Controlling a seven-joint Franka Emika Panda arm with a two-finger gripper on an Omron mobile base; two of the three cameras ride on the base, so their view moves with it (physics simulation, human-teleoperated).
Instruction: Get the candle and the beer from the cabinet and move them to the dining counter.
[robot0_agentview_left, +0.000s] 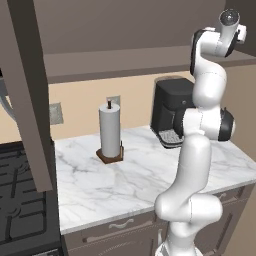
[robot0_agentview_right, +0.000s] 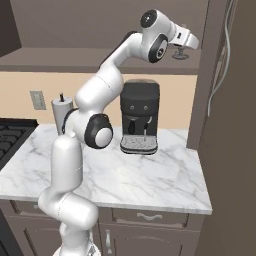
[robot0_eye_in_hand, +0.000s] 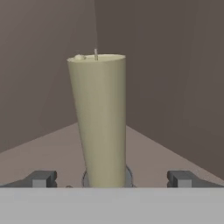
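Observation:
The candle (robot0_eye_in_hand: 99, 118), a pale olive-beige stick with a small wick, stands upright on its round dark holder in the hand view. It sits on the floor of the cabinet (robot0_eye_in_hand: 175, 87), in a corner between two grey-brown walls. My gripper (robot0_eye_in_hand: 113, 178) is open, with one fingertip (robot0_eye_in_hand: 41, 178) on each side of the candle's base and a clear gap to both. In the base views the arm reaches up high, with the gripper (robot0_agentview_right: 192, 42) inside the wall cabinet (robot0_agentview_right: 100, 30). The beer and the dining counter are out of view.
An open cabinet door (robot0_agentview_left: 30, 100) hangs at the left, above the black stove (robot0_agentview_left: 20, 200). On the marble worktop (robot0_agentview_left: 130, 175) stand a white paper-towel roll (robot0_agentview_left: 110, 131) and a black coffee machine (robot0_agentview_right: 140, 117). A tall panel (robot0_agentview_right: 225, 125) bounds the right side.

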